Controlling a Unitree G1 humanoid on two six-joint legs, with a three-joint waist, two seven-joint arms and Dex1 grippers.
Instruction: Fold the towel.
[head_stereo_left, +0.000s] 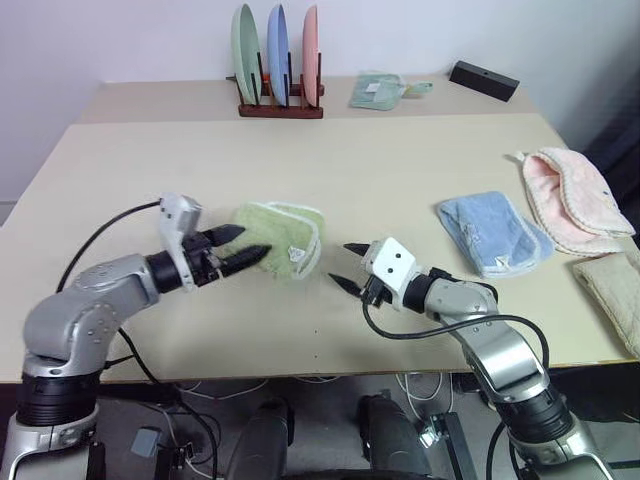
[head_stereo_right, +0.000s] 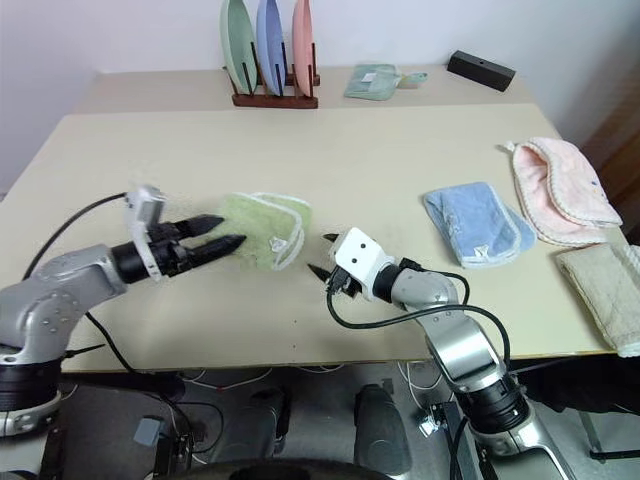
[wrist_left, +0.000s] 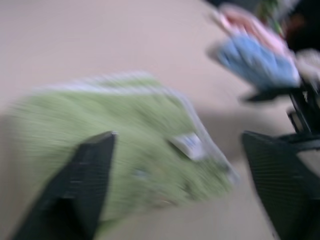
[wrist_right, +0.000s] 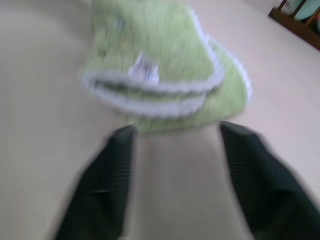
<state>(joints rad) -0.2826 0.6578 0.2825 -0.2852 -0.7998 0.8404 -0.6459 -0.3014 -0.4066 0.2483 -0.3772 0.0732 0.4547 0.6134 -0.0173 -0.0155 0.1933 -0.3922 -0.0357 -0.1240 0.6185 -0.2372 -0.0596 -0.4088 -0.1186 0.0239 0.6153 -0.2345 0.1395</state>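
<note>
1. The left gripper is holding its two black fingers spread apart and grasping nothing; their tips are hovering over the near left part of the towel, and whether they are touching the cloth cannot be told.
2. The right gripper is also keeping its fingers parted and empty, pointing toward the towel from the robot's right and sitting just short of its white-edged rim, with bare worktop showing between them.
3. The towel is lying folded into a compact green bundle between the two grippers, near the front middle of the worktop; its layered white edging and a small white tag are facing the right gripper.
4. Farther to the right, a folded light blue towel is lying well apart from the fingers, with a pink towel beyond it and a beige cloth at the worktop's right edge.
5. At the back, a rack of plates is standing upright, with a small greenish cloth and a black box beside it.
</note>
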